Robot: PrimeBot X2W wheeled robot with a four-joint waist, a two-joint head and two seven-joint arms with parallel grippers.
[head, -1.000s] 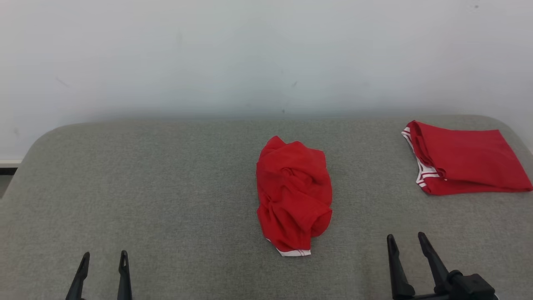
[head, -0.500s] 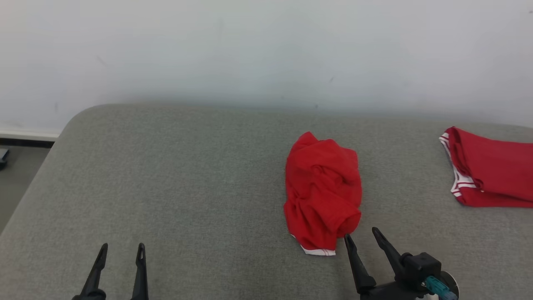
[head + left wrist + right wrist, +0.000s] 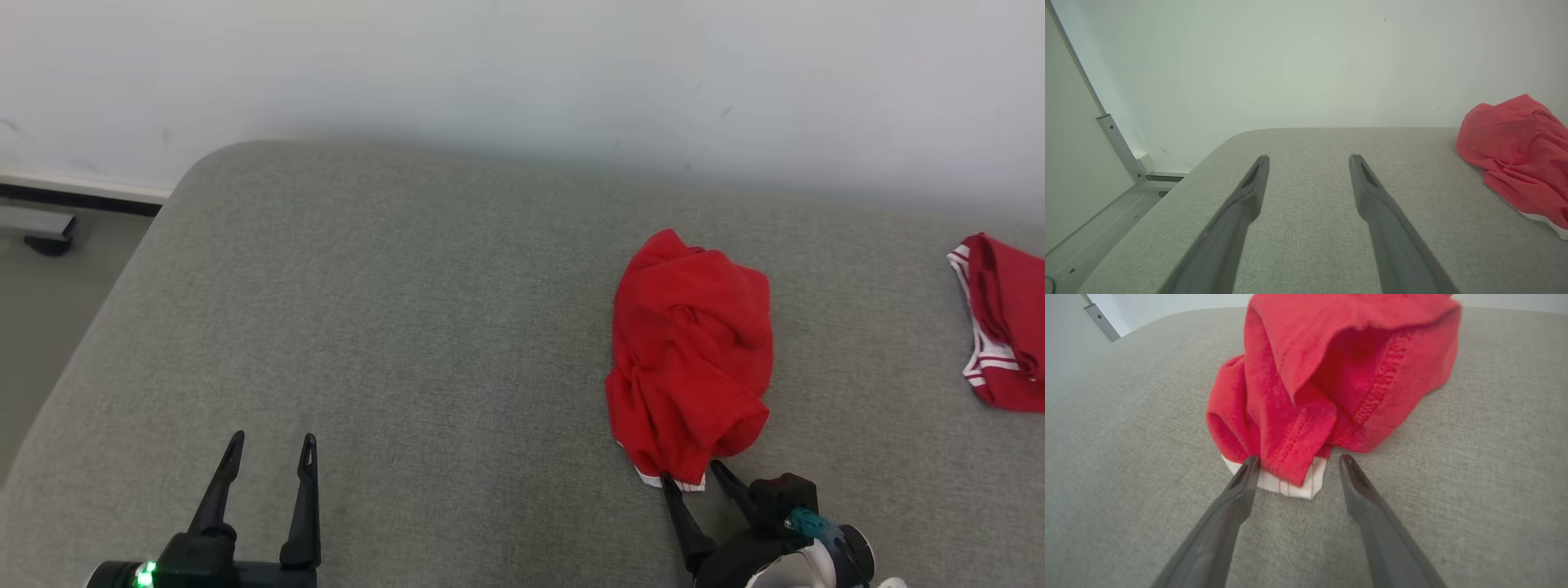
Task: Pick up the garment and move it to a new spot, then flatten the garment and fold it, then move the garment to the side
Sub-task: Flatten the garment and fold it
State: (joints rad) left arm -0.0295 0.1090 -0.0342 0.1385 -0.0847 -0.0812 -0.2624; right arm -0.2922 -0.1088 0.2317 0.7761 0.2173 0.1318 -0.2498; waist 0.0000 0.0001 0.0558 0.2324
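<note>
The garment [image 3: 690, 359] is a crumpled red piece with a white trim, lying right of centre on the grey padded table [image 3: 408, 327]. Up close in the right wrist view the garment [image 3: 1331, 379] bunches just ahead of my fingers, its white hem between their tips. My right gripper [image 3: 692, 475] stands open at the garment's near end, the tips on either side of the hem. My left gripper [image 3: 271, 441] is open over bare table at the lower left, well apart from the cloth. From the left wrist the garment [image 3: 1519, 151] lies at the far right, beyond my left gripper [image 3: 1308, 157].
A second red garment [image 3: 1004, 318] with white stripes lies folded at the right edge of the table. The table's rounded left corner [image 3: 204, 163] drops to the floor, where a dark foot [image 3: 49, 243] stands by the wall. A pale wall rises behind the table.
The head camera has turned left, shifting the whole picture right. My right gripper has come forward and leftward to the garment's near hem, still open. The left gripper stays open.
</note>
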